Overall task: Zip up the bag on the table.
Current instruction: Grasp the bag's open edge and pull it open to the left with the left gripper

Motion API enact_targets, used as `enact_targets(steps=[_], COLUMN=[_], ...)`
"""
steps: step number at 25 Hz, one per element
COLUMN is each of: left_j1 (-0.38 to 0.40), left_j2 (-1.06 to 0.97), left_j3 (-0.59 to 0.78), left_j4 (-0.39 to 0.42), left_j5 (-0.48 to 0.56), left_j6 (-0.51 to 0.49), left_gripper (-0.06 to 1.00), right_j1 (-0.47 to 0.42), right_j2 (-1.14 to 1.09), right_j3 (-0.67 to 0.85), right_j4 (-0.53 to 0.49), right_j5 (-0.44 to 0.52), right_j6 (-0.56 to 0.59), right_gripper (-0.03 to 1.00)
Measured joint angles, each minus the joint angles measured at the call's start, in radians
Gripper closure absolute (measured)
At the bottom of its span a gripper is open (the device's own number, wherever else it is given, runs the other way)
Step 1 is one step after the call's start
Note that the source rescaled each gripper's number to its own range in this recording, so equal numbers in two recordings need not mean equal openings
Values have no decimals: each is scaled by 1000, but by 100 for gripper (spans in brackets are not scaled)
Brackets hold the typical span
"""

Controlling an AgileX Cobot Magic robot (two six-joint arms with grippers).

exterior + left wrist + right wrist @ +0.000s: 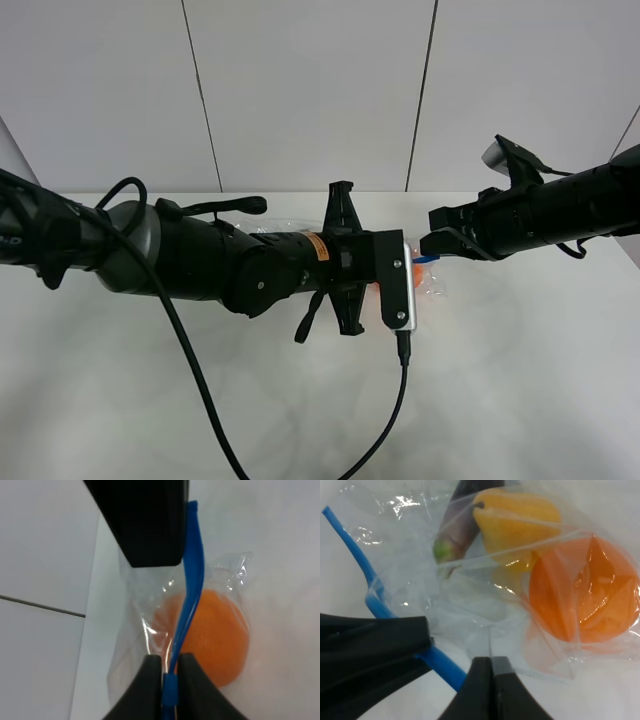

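Observation:
The clear plastic bag (470,600) lies on the white table (520,400), mostly hidden under my left arm in the high view. Its blue zipper strip (192,570) runs between both grippers. An orange toy (585,595), a yellow one (515,520) and a purple one (457,520) show through the plastic. My left gripper (170,664) is shut on the blue strip, over the orange toy (215,635). My right gripper (455,652) is shut on the strip's end, and also shows in the high view (432,246), just right of the left wrist.
A black cable (395,400) hangs from the left wrist camera onto the table in front. The same cable (190,370) also trails from the left arm toward the front edge. A grey panelled wall (310,90) stands behind the table.

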Motion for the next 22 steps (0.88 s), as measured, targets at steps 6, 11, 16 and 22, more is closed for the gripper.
enact_targets(steps=[6, 11, 16, 22], left_j1=[10, 55, 90, 120], left_j2=[0, 0, 0, 0], left_j3=[0, 0, 0, 0], left_j4=[0, 3, 3, 4], left_j5=[0, 29, 57, 59], left_j6=[4, 4, 4, 4], left_gripper=[94, 94, 94, 94], right_j1=[0, 0, 0, 0], right_j2=[0, 0, 0, 0], right_j3=[0, -1, -1, -1], right_j4=[1, 9, 6, 4], right_j5=[0, 0, -7, -9], right_j6=[0, 0, 1, 1], right_gripper=[97, 97, 97, 97])
